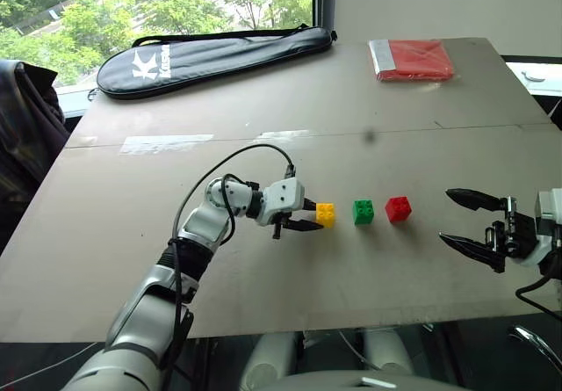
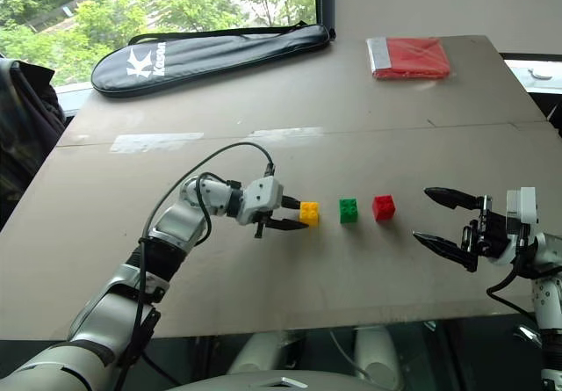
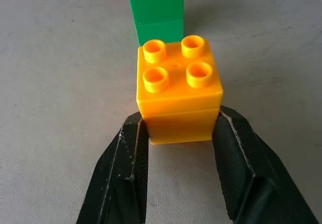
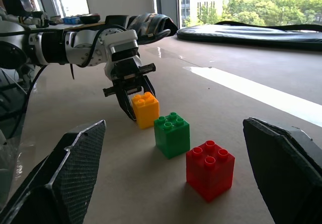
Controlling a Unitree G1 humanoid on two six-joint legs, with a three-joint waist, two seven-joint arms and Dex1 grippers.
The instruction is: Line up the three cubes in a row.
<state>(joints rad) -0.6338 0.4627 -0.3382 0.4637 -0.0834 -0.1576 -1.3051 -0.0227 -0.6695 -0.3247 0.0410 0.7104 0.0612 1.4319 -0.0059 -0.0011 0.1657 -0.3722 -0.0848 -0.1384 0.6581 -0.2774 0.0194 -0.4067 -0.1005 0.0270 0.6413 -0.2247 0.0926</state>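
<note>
Three cubes (image 1: 363, 211) sit in a row mid-table (image 1: 105, 233), between two grippers. A long bag (image 1: 211, 57) and a packet (image 1: 413, 59) lie behind, along the far edge.

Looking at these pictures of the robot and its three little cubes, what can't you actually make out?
- Yellow cube: its lower sides, covered by the left gripper's fingers in the left wrist view.
- Green cube: its top is cut by that picture's edge.
- Right gripper: its arm is cut off by the edge in both eye views.
- Racket bag: contents hidden.
</note>
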